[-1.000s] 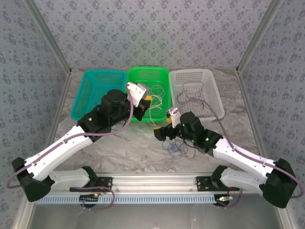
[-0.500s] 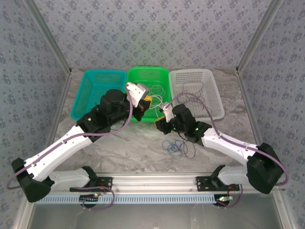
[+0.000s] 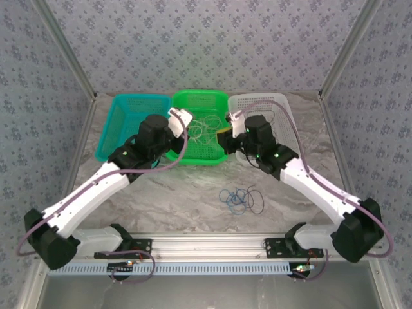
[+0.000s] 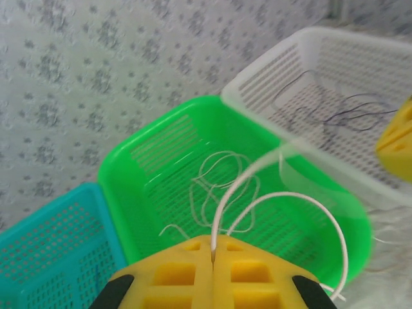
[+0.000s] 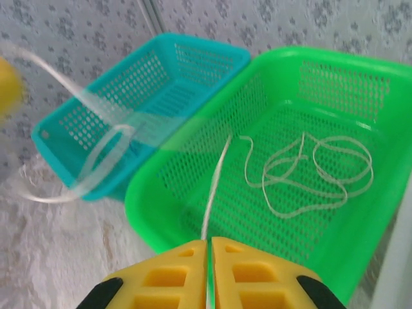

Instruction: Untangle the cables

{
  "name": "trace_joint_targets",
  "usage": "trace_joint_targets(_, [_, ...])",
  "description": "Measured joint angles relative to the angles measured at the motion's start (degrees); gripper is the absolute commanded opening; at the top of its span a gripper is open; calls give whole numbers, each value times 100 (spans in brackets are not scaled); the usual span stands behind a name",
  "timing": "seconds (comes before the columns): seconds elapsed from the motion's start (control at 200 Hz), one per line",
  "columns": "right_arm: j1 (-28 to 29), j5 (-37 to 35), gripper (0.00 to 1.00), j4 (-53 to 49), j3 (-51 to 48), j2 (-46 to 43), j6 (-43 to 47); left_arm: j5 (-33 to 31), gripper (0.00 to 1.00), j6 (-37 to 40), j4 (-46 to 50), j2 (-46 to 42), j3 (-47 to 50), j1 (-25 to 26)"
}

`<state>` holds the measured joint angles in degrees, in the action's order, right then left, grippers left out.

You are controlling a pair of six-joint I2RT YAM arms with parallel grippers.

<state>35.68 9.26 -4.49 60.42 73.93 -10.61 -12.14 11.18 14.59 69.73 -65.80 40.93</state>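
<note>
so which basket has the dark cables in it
The white basket on the right holds the dark cables; the green basket beside it holds whitish cables.

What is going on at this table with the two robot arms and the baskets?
Two robot arms are sorting out tangled cables. The left gripper is shut on a thin whitish cable and the right gripper, still slightly open, has one between its fingers above the green plastic mesh basket, where more whitish loops lie. Whether both are the same strand cannot be told. A bundle of blue and dark cables lies on the marbled table in front of the basket.
</note>
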Motion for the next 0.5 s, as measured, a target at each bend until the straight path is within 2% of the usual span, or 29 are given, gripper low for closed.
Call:
trace_joint_targets(0.16, [-57,131,7,28,570,911,-103,-76,0,35,-315,929,-15,-468])
trace_joint_targets(0.275, [-68,236,9,-61,898,1307,-201,-24,0,-83,-433,1438,-24,-750])
trace_joint_targets(0.5, [-39,262,19,-146,1163,1349,-181,601,0,-516,-544,1220,-149,-872])
